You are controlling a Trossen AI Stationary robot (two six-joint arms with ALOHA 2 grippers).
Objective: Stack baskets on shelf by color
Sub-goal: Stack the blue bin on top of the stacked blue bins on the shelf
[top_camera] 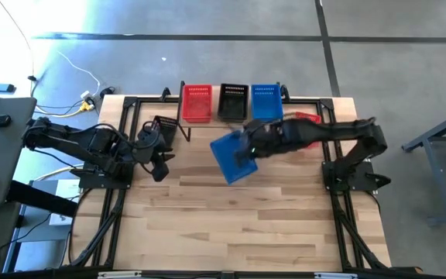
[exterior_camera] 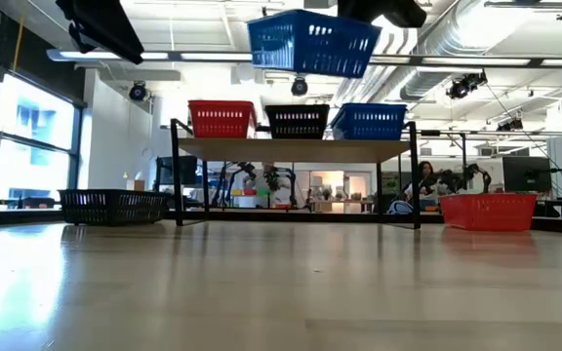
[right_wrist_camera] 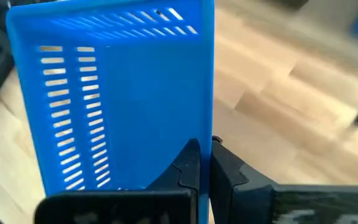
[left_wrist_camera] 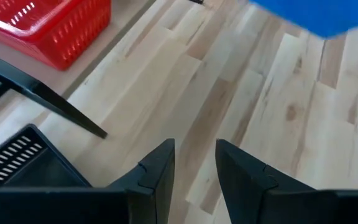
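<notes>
Hanging above the tabletop, a blue basket was held tilted by the right gripper, whose jaws were clamped on its rim. On the shelf, a red basket, a black basket and a second blue basket were lined up side by side. Another black basket was seen on the tabletop beside the shelf's left end, and another red basket by its right end. The left gripper was held high near that black basket, its jaws apart and empty.
</notes>
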